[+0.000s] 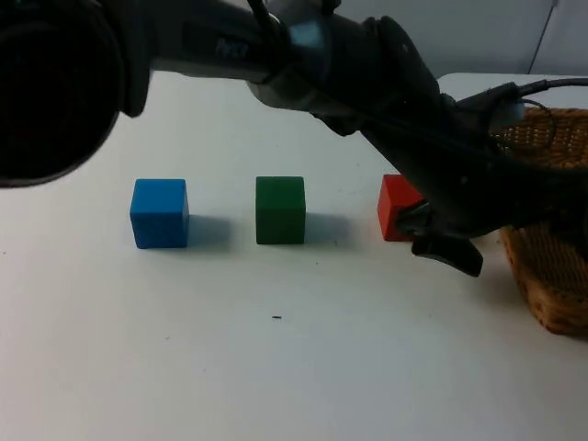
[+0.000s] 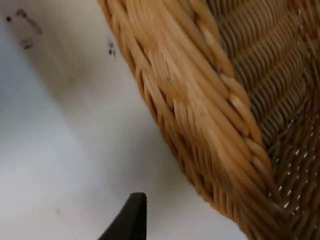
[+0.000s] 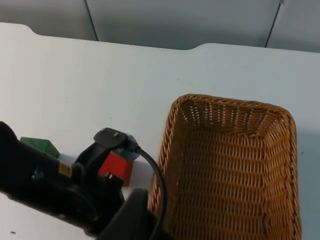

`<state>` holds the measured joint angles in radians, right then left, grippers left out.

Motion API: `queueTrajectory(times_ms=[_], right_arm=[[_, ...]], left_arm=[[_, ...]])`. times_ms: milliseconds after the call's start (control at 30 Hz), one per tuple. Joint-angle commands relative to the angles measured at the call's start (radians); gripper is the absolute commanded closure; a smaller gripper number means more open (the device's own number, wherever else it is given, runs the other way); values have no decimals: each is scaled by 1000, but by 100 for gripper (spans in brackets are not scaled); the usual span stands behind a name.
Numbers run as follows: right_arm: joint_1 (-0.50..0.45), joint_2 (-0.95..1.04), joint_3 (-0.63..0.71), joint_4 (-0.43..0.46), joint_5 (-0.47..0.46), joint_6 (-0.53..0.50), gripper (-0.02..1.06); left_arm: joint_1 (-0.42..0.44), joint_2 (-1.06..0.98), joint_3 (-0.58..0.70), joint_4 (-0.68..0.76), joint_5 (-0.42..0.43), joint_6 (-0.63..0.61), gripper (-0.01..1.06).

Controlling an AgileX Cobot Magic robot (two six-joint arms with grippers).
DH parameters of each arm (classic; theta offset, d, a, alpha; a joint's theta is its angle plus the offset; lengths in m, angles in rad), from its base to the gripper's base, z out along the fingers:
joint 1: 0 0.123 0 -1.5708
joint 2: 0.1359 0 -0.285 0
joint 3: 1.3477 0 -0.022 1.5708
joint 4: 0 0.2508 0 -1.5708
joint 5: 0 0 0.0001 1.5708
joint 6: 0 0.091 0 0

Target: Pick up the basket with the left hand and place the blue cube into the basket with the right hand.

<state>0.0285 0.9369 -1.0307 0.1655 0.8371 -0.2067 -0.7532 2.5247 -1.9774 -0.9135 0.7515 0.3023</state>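
Basket [image 1: 551, 276] is sitting on the white table [image 1: 276, 367] at my right side, nearest the camera in the top view, its woven rim reaching past the picture's right edge. My left arm is stretching right across the table toward it, and my left pincer [image 1: 450, 248] is hanging low just beside the basket's near wall. In my left wrist view that wicker wall [image 2: 210, 125] is looming very close, with one black fingertip [image 2: 131, 220] standing over bare table next to it; I cannot tell whether this pincer is open or closed, and it is not gripping the basket as far as I can see.

A little farther back, three cubes are standing in a row, well apart from one another: the blue cube [image 1: 160, 213] at the left, the green cube [image 1: 280, 209] in the middle, and the red cube [image 1: 397, 208] at the right, partly hidden behind my left arm and near the basket.

My right wrist view is looking down onto the open basket [image 3: 235, 170], the red cube [image 3: 115, 167] beside it and a corner of the green cube [image 3: 40, 146]. My right pincer [image 3: 132, 217] is waiting above; its state I cannot tell. Beyond everything, the grey wall [image 3: 175, 20] is closing off the table.
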Motion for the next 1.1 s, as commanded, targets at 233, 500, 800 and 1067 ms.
queueTrajectory(times_ms=[233, 500, 800, 1067], right_arm=[[-5, 17, -8, 22, -16, -5, 0], [-5, 17, -8, 22, -19, -5, 0], [-5, 17, -8, 22, -22, -5, 0], [-5, 17, -8, 22, -28, -3, 0]], left_arm=[[-10, 32, -25, 4, -54, -23, 1], [-23, 41, -25, -72, -74, 43, 1], [-29, 45, -25, -101, -89, 25, 1], [-67, 48, -25, -43, -122, -45, 42]])
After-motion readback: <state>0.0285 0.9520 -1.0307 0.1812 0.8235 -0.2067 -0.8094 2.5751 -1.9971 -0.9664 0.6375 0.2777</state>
